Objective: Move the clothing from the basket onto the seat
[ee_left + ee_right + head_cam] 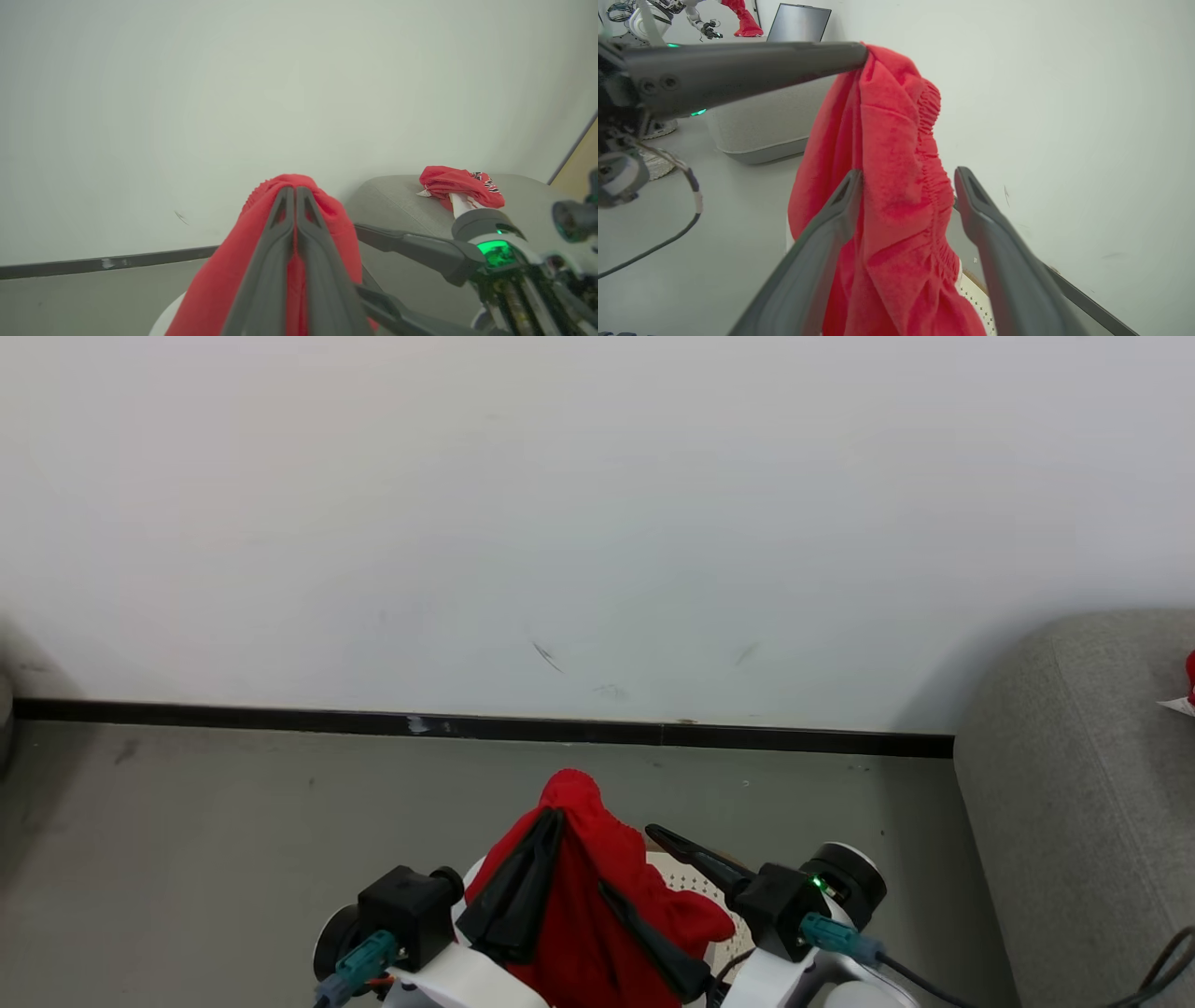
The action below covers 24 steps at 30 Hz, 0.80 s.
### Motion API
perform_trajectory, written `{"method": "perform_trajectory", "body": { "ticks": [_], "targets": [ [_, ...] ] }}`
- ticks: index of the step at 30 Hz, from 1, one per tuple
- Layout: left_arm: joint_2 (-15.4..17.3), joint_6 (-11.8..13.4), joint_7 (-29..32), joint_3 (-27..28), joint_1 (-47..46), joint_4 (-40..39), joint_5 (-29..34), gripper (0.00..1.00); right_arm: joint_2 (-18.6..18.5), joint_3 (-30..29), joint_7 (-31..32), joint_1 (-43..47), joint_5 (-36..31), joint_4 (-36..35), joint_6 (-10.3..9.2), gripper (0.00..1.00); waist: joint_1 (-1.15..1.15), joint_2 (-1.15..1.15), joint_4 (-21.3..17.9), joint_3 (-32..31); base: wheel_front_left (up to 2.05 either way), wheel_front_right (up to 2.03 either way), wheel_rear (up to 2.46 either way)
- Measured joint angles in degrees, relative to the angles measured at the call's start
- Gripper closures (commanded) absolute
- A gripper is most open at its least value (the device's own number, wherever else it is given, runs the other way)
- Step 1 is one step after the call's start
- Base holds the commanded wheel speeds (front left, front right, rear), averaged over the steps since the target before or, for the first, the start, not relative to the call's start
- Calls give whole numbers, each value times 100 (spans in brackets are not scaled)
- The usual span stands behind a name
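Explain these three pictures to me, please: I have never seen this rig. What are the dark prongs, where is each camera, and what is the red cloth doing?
This is a two-armed wheeled robot. The dark prongs are its gripper fingers. The wide picture comes from its head, looking down; the other two come from cameras on each wrist, looking along that arm's fingers. The left gripper is shut on the red clothing, holding it up above the cream basket. The right gripper is open, its fingers standing on either side of the hanging cloth without pinching it. The grey seat is to the robot's right, by the white wall. The left wrist view shows another red garment already lying on it.
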Motion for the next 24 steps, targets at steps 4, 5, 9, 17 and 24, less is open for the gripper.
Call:
{"method": "perform_trajectory", "body": {
  "ticks": [4,5,9,17,24],
  "targets": [
    [7,-7,101,-169,0,-176,-10,100,0,-2,0,-64,131,24,0,0,0,0,84,-7,0,0,0],
    [10,-38,119,-235,0,-226,-45,100,0,-7,0,-77,141,29,0,0,0,0,103,-9,0,0,0],
    [11,-83,222,-427,2,-380,-115,100,0,-34,0,-91,225,76,0,0,0,0,169,-20,0,0,0],
    [25,-87,367,-521,106,-590,-213,100,1,-52,0,-96,301,158,0,100,0,0,213,-28,0,0,0],
    [30,3,421,-516,194,-655,-261,100,2,-226,0,-95,417,172,1,100,0,0,147,-8,0,0,0]
  ]
}}
